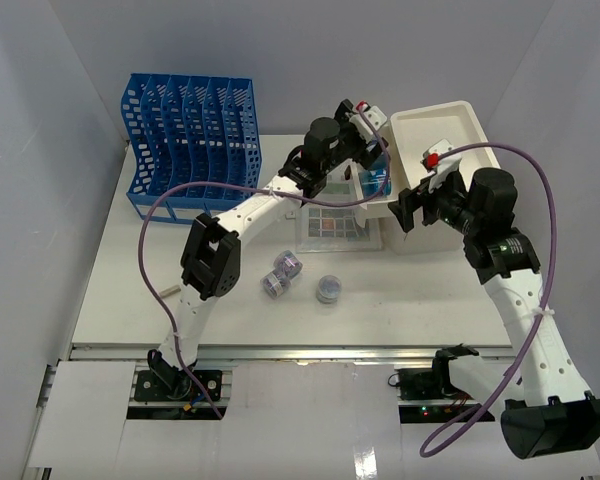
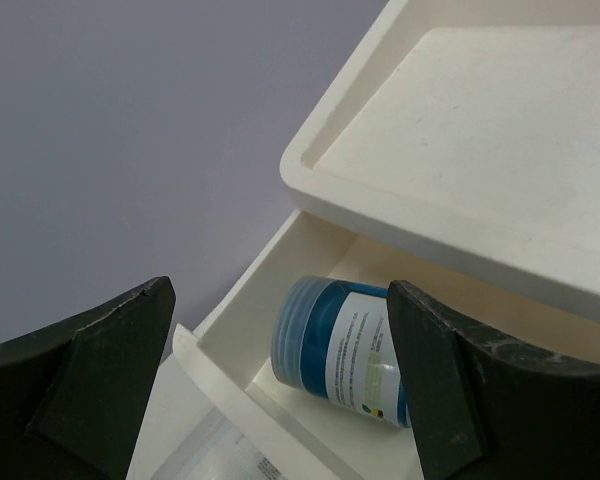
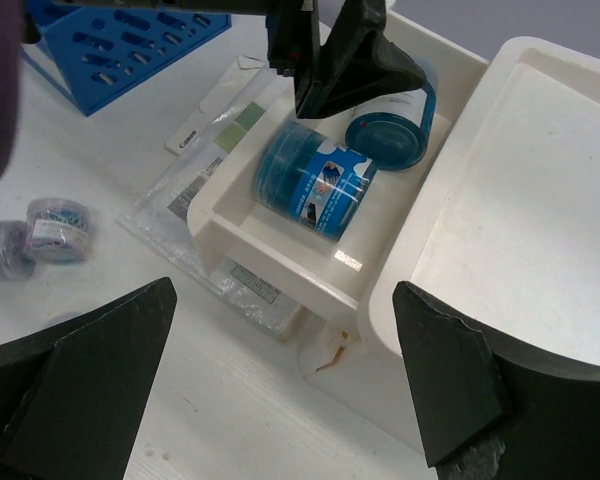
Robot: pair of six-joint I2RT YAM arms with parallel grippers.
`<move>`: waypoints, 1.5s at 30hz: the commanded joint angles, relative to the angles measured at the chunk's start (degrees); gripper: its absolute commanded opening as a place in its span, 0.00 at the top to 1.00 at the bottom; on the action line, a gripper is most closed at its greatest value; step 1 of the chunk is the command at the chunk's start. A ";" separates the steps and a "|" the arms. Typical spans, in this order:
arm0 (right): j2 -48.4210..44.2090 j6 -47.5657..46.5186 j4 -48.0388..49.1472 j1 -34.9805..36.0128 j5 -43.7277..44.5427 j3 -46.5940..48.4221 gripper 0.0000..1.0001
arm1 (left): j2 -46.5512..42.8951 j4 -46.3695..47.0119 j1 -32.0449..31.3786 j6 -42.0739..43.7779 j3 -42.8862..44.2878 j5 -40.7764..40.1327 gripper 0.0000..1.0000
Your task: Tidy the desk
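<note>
The white desk [image 1: 400, 300] holds a cream drawer cabinet [image 1: 450, 125] at the back right, with its drawer [image 3: 280, 250] pulled out. Two blue jars lie in the drawer, one labelled [image 3: 315, 185] and one behind it [image 3: 390, 130]. My left gripper [image 2: 280, 390] hangs open just over the drawer, above a blue jar [image 2: 345, 350] and holding nothing. The top view shows it at the drawer's back [image 1: 378, 155]. My right gripper [image 3: 285, 390] is open and holds nothing. It hovers over the desk in front of the drawer's corner, to the right of the drawer [image 1: 408, 208].
A blue slotted file rack [image 1: 192, 140] stands at the back left. Three small clear jars [image 1: 287, 262] [image 1: 274, 285] [image 1: 329, 289] sit mid-desk. A clear plastic packet [image 3: 180, 200] lies partly under the drawer, with a white card [image 3: 220, 125] beside it. The cabinet's top tray [image 3: 540, 200] is bare.
</note>
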 commanded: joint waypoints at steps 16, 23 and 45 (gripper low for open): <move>24.12 16.34 4.39 1.83 21.70 17.02 0.15 | -23.88 6.03 16.67 -66.17 -36.88 21.76 0.54; 28.10 13.43 5.56 1.88 24.53 17.83 0.43 | -15.01 6.90 16.20 -68.69 -31.65 28.80 0.53; 33.14 13.15 -0.06 2.37 14.08 20.80 0.87 | 7.85 -2.54 5.60 -71.38 3.03 29.05 0.46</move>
